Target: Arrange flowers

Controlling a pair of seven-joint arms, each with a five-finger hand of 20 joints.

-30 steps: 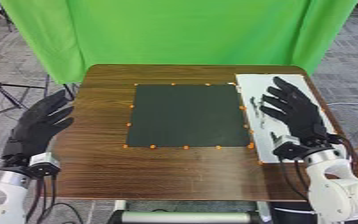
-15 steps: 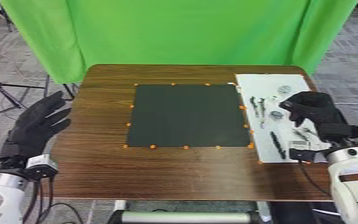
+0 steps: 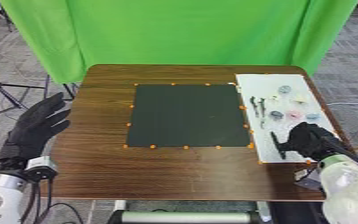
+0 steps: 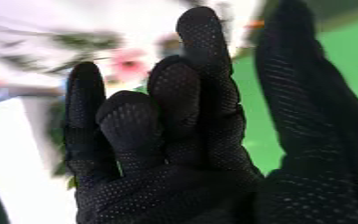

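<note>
Several flowers [image 3: 294,115], pink, cream and bluish, green-leaved [image 4: 87,41], on white sheet [image 3: 254,82] | right hand [image 3: 309,141] near them: fingers curled | left hand [image 3: 39,125]: released, fingers loose

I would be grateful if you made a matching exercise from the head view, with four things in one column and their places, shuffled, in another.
1. pink flower
2. green fabric backdrop
3. dark square mat
4. black-gloved left hand

A. in the middle of the brown wooden table
B. at the table's left side, fingers open
C. on the white rectangular sheet
D. beyond the table's far edge

Pairs: 1-C, 2-D, 3-A, 4-B
</note>
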